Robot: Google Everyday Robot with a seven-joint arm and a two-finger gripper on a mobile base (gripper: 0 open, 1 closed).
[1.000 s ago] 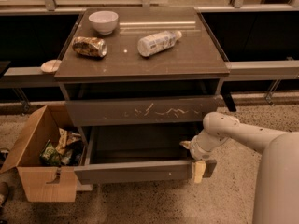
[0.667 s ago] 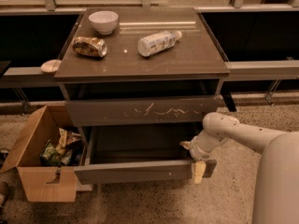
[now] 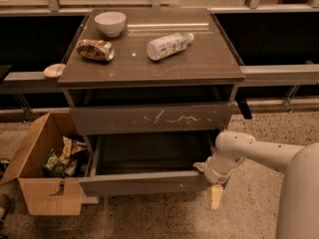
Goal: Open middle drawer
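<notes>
The middle drawer (image 3: pixel 144 183) has a plain grey-brown front with a few tiny white specks. It stands pulled out from the cabinet, and its dark inside (image 3: pixel 149 151) shows. Above it is the taller front with long white scratch marks (image 3: pixel 149 117), which is pushed in. My gripper (image 3: pixel 210 182) is at the right end of the pulled-out drawer's front, touching it. The white arm (image 3: pixel 259 151) reaches in from the lower right.
The cabinet top (image 3: pixel 199 63) holds a white bowl (image 3: pixel 110 23), a crushed drink can (image 3: pixel 94 50) and a lying plastic bottle (image 3: pixel 168 45). An open cardboard box (image 3: pixel 37 178) with wrappers stands on the floor at the left, against the drawer's left end.
</notes>
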